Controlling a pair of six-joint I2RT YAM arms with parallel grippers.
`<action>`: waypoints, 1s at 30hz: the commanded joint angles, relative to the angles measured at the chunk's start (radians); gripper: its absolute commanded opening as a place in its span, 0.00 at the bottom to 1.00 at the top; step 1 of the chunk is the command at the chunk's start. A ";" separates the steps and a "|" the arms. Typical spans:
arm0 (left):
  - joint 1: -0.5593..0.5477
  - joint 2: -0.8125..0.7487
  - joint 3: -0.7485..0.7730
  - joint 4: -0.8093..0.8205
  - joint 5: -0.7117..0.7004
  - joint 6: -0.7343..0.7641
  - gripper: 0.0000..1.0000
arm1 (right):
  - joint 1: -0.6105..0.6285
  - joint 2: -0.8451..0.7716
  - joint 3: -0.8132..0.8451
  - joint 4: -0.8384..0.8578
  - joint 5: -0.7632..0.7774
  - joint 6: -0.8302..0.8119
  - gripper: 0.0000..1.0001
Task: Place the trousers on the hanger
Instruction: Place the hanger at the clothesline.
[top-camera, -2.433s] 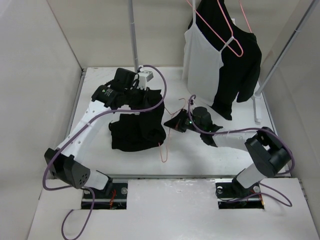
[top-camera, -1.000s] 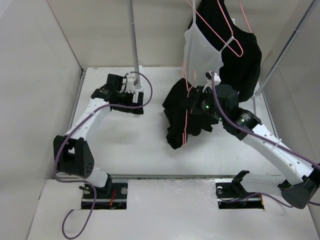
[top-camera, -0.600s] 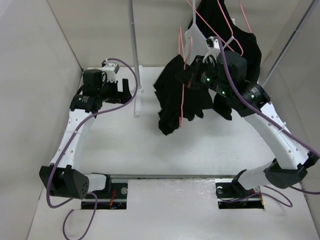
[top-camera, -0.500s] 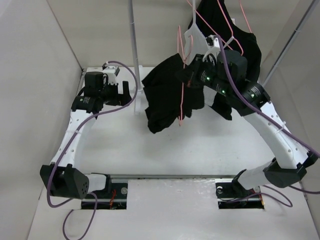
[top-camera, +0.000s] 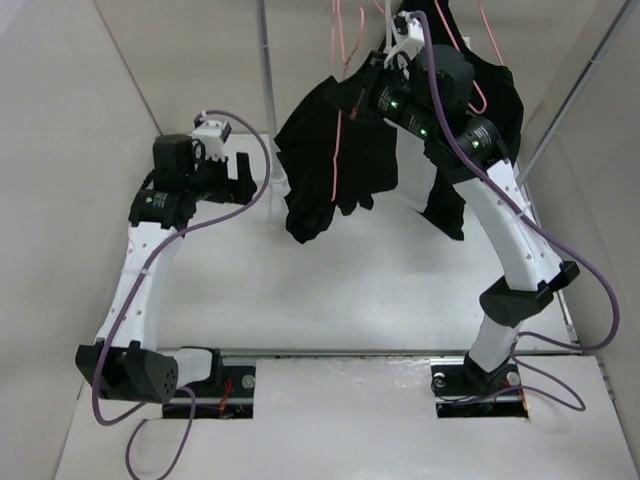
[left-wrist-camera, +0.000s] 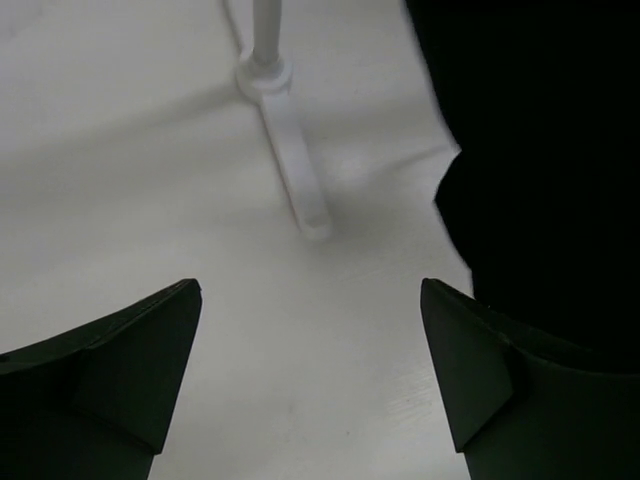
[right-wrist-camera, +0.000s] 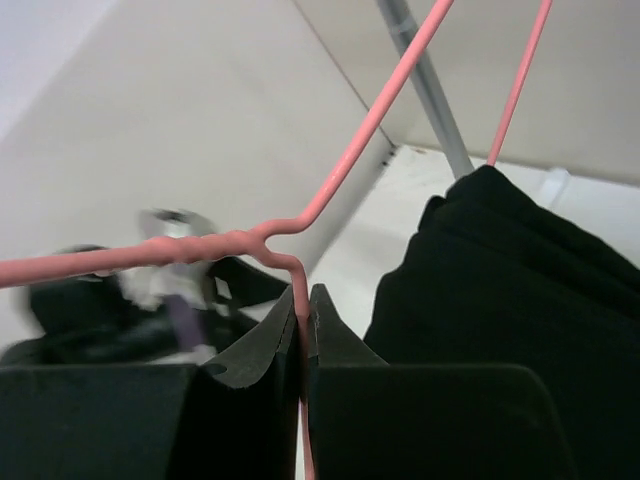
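Item 1. Left gripper (left-wrist-camera: 310, 375): at the back left of the table (top-camera: 350, 300), pointing toward the rack post. Its jaws stand wide apart with nothing between them, only bare tabletop below.

Item 2. Rack post (top-camera: 266, 90): a pale upright pole at back centre-left. Its flat white foot (left-wrist-camera: 290, 175) lies on the table, just ahead of the left gripper's fingers.

Item 3. Trousers (top-camera: 320, 165): a black, limp, bunched mass hanging just right of the rack post, raised off the tabletop at back centre. They are draped over the hanger's wire, the longest fold reaching down on the left side. Their dark edge fills the right side of the left wrist view.

Item 4. Hanger (top-camera: 335, 150): thin pink wire, showing as a near-vertical line across the front of the trousers, its upper part rising out of view.

Item 5. Right gripper (right-wrist-camera: 303, 330): raised high at back centre, fingers pressed together on the hanger's wire just below the twisted neck.

Item 6. Black top (top-camera: 495, 120): hanging behind the right arm, a second pink hanger (top-camera: 478, 97) against it.

Item 7. Slanted pole (top-camera: 570, 100): far right.
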 joint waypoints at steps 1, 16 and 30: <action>-0.006 -0.051 0.200 0.012 0.149 0.088 0.89 | -0.004 -0.085 -0.103 0.186 0.021 0.006 0.00; -0.461 -0.138 0.140 0.378 0.151 0.071 0.98 | 0.060 -0.195 -0.373 0.361 0.219 0.139 0.00; -0.649 0.029 0.276 0.426 -0.315 0.148 0.37 | 0.110 -0.226 -0.427 0.410 0.311 0.170 0.00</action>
